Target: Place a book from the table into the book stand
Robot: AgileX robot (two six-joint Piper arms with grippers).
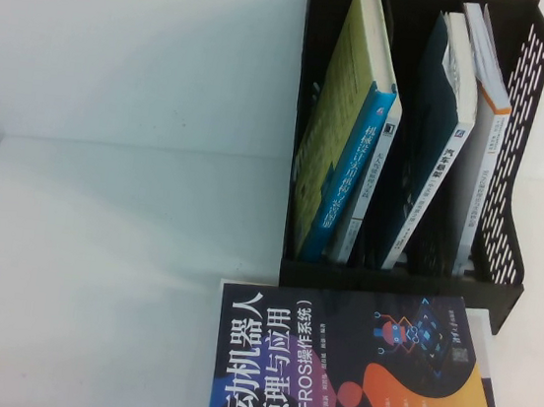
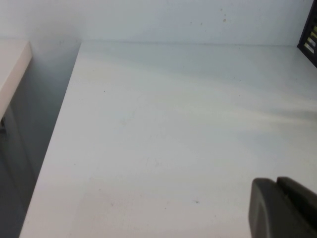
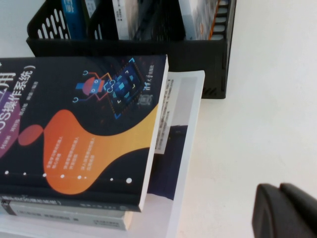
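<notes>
Yellow-green book (image 1: 337, 122) with teal-blue spine stands tilted in the leftmost compartment of the black book stand (image 1: 519, 174) on the white desk (image 1: 94, 281). A dark navy book (image 1: 351, 372) with orange shapes tops a stack just before the stand. Left gripper (image 2: 285, 208) hangs over bare desk, fingers together; right gripper (image 3: 287, 210) hovers beside the stack, its fingers together too.

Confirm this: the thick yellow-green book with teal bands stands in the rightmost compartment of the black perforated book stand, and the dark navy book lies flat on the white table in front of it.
Wrong compartment. The high view shows the thick yellow-green book with teal bands standing in the leftmost compartment of the black perforated book stand. The dark navy book does lie flat on the white table in front of it.
</notes>
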